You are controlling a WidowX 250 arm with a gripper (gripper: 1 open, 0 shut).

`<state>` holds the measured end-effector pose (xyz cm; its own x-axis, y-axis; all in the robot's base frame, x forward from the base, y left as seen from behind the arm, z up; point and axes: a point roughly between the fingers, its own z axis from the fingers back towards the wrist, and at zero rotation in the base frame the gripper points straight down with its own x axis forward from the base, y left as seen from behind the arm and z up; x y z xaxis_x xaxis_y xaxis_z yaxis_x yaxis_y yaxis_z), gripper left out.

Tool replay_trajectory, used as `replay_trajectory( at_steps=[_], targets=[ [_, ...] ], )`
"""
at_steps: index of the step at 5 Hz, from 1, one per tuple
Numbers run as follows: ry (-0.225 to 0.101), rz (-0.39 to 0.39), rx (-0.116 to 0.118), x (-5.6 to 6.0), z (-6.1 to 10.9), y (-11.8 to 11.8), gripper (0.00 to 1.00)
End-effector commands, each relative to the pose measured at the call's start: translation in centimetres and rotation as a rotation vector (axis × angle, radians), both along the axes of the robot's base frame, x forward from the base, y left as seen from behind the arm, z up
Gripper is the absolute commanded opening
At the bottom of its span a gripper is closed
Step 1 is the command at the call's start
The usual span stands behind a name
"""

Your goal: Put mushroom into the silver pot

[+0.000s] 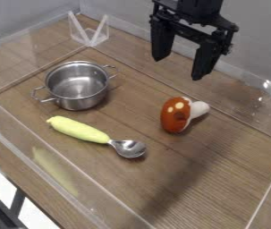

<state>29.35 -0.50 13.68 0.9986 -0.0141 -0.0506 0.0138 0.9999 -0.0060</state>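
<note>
The mushroom (180, 113) lies on its side on the wooden table, its orange-red spotted cap toward the front and its white stem pointing right. The silver pot (78, 85) stands upright to the left of it, empty, with two small side handles. My gripper (183, 61) hangs above the table behind the mushroom, a little above it. Its two black fingers (160, 45) stand wide apart with nothing between them, so it is open.
A spoon (96, 137) with a yellow handle and metal bowl lies in front of the pot. A white wire stand (89, 32) sits at the back left. Clear plastic walls (54, 174) edge the table.
</note>
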Motion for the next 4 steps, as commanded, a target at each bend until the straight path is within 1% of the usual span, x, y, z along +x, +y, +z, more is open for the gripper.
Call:
replay_trajectory(
  at_steps=[1,2,3,4],
  targets=[
    [0.011,-0.023,-0.008,-0.7,-0.5,-0.4,1.0],
    [0.021,-0.065,-0.017,-0.8,-2.2,-0.3,1.0],
    [0.018,-0.114,-0.027,-0.6,-4.3,-0.2,1.0],
    [0.006,-0.149,-0.038,-0.1,-5.9,-0.3,1.0]
  ],
)
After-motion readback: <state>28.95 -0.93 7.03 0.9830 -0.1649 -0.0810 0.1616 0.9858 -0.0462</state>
